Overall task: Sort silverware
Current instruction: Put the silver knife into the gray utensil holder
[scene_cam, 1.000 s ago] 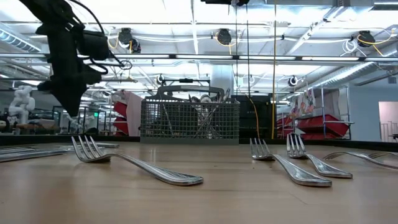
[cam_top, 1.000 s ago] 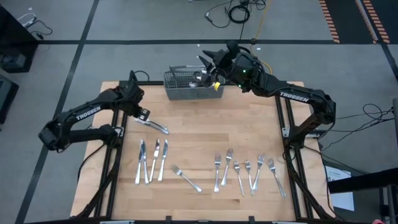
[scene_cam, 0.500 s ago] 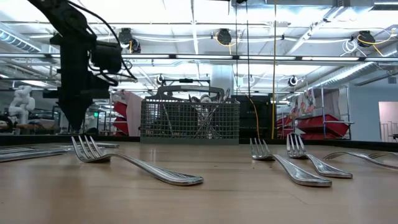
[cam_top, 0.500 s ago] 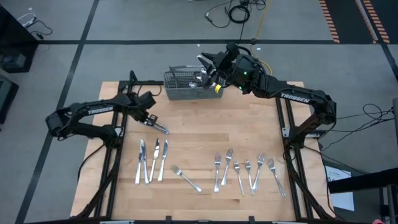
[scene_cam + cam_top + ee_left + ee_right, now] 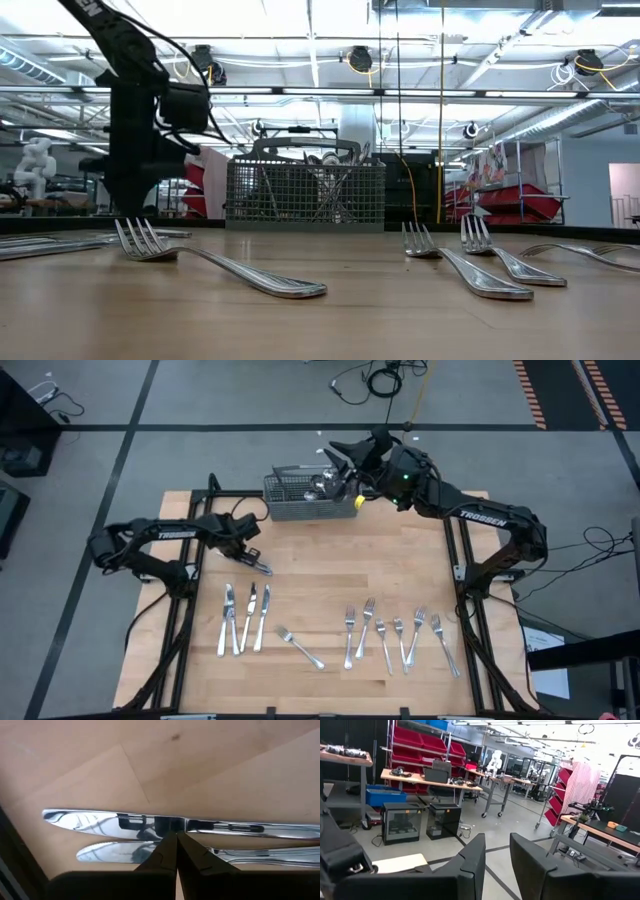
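Sorting was partly done, with more pieces waiting in the basket.

Four knives [image 5: 243, 616] lay grouped near the table's left front and forks [image 5: 398, 633] stood in a loose row to the right; one fork [image 5: 299, 647] lay between, and cutlery remained in the wire-mesh basket [image 5: 311, 498]. The left gripper [image 5: 247, 559] had its empty jaws closed, tips at a table knife [image 5: 180, 825] lying flat on the wood. The right gripper [image 5: 340, 460] hovered over the basket, jaws slightly apart, holding nothing visible.

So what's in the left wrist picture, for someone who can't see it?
The left end effector, fingers shut, presses down on a shiny table knife lying flat on the wooden table. A second piece of silverware lies right beside it.
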Robot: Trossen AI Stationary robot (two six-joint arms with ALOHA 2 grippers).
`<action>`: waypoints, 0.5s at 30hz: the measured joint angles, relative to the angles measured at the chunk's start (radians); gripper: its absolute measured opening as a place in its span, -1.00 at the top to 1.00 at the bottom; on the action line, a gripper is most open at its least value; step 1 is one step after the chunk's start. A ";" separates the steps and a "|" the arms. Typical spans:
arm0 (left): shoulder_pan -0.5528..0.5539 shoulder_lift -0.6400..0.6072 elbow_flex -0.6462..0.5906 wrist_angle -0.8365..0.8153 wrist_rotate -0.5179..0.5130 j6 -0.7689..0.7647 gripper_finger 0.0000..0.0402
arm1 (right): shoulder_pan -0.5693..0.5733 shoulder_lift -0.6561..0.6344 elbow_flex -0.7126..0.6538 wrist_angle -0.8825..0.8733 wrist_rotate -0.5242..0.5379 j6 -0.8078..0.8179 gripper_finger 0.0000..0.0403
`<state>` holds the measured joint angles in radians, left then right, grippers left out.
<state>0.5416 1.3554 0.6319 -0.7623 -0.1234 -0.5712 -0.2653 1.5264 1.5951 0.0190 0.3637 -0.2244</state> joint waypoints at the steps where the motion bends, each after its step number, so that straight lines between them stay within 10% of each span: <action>1: -0.004 0.008 0.000 0.006 0.001 -0.003 0.97 | 0.000 -0.006 0.000 0.000 0.000 -0.002 0.61; 15: -0.055 0.087 0.002 0.319 0.117 -0.099 0.98 | 0.000 -0.080 0.000 -0.072 -0.003 -0.031 0.61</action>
<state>0.4864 1.4428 0.6334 -0.4430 -0.0061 -0.6699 -0.2657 1.4463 1.5951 -0.0533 0.3611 -0.2554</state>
